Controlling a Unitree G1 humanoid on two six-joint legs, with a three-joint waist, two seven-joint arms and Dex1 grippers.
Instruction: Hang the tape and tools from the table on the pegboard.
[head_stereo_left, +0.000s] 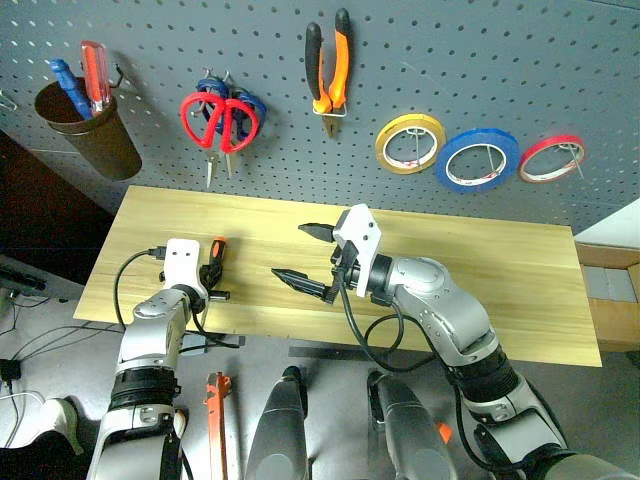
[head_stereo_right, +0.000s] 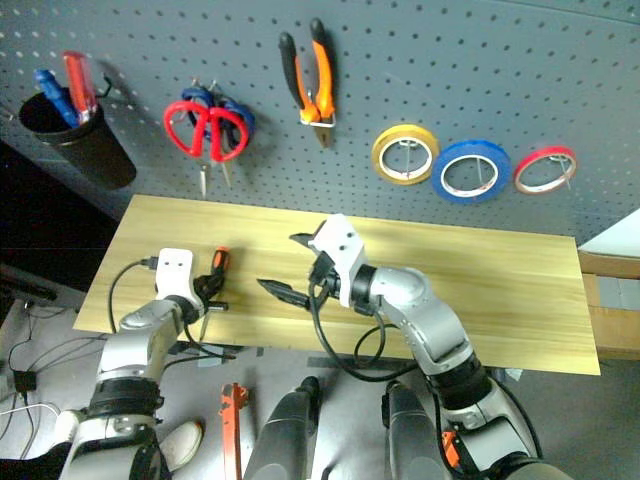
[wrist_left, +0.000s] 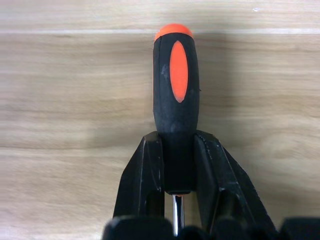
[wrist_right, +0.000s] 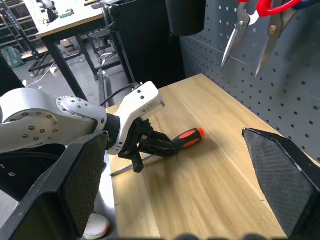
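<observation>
While the left gripper (wrist_left: 172, 200) sits at the near left edge of the table (head_stereo_left: 500, 300), its two black fingers are clamped on the lower end of the screwdriver (wrist_left: 175, 110), at the base of the black-and-orange handle. The metal shaft runs back between the fingers toward the wrist. The handle lies on, or just above, the wood; which of the two I cannot tell.

Right gripper (head_stereo_left: 312, 262) hangs over the middle of the table, pointing toward the left arm, fingers spread wide, nothing between them.

No other loose tool or tape on the planks.

Farther back, the pegboard (head_stereo_left: 480, 60):
- red-handled scissors (head_stereo_left: 222, 122) hung on a hook, overlapping a blue-handled pair (head_stereo_left: 210, 88) behind them
- orange-and-black pliers (head_stereo_left: 330, 70) hung nose down
- blue tape roll (head_stereo_left: 477, 159) on its hook, between a yellow roll (head_stereo_left: 410, 142) and a thin red roll (head_stereo_left: 551, 158)
- at the far left, a dark cup (head_stereo_left: 90, 130) holding a red-handled and a blue-handled driver

Judgement: task is nearly done. Tape, scissors and pliers look placed; the screwdriver is the last item, gripped but not yet lifted clear. Remaining: raise it and carry it to the board, likely toward the cup or a free hook.
</observation>
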